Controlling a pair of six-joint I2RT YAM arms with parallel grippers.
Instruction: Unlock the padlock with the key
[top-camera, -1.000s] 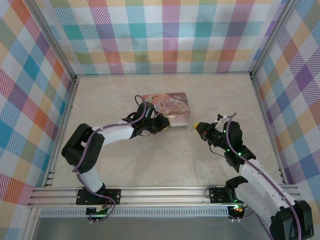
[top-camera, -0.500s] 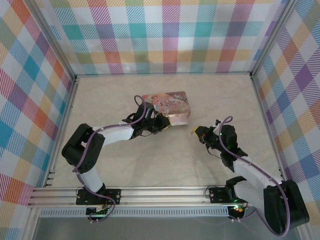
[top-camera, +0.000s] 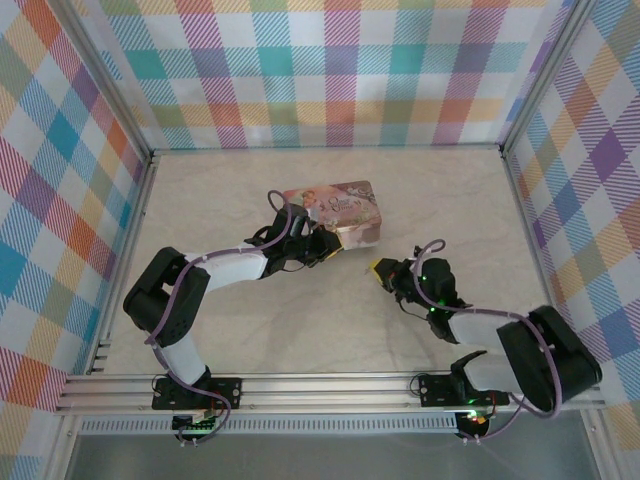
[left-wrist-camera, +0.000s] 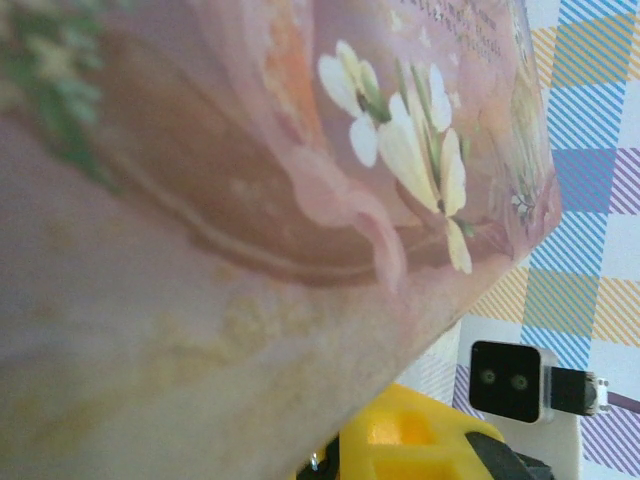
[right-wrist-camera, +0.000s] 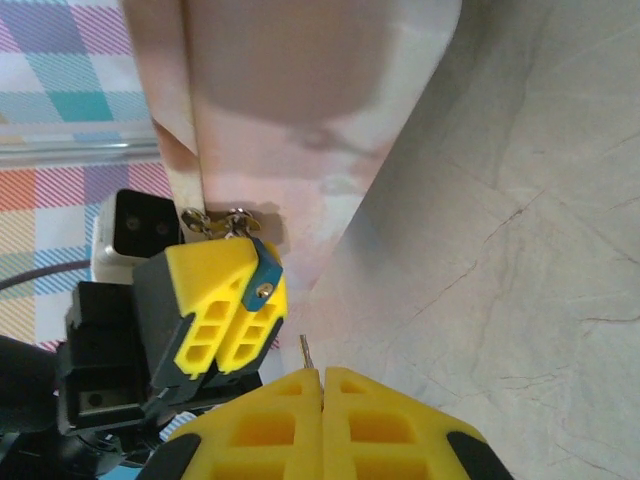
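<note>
The small blue padlock (right-wrist-camera: 263, 274) sits at the tips of my left gripper (right-wrist-camera: 232, 258), which is shut on it, keyhole facing my right gripper. Its thin shackle (right-wrist-camera: 214, 219) is hooked to the latch of the pink picture tin (right-wrist-camera: 290, 100). My right gripper (right-wrist-camera: 322, 372) is shut on the key (right-wrist-camera: 305, 350); just the thin silvery tip sticks out, a short way below the padlock and apart from it. From above, the left gripper (top-camera: 322, 246) rests against the tin's (top-camera: 345, 205) front edge, and the right gripper (top-camera: 380, 271) is just to its right.
The tin's printed lid (left-wrist-camera: 300, 150) is pressed close to the left wrist camera, with one yellow finger (left-wrist-camera: 420, 440) below it. Pale marble table surface (top-camera: 300, 320) lies open in front. Checked walls (top-camera: 330, 70) enclose the table on three sides.
My right gripper has moved left and slightly nearer with the key, closing in on the padlock. The left arm and the tin have stayed put.
</note>
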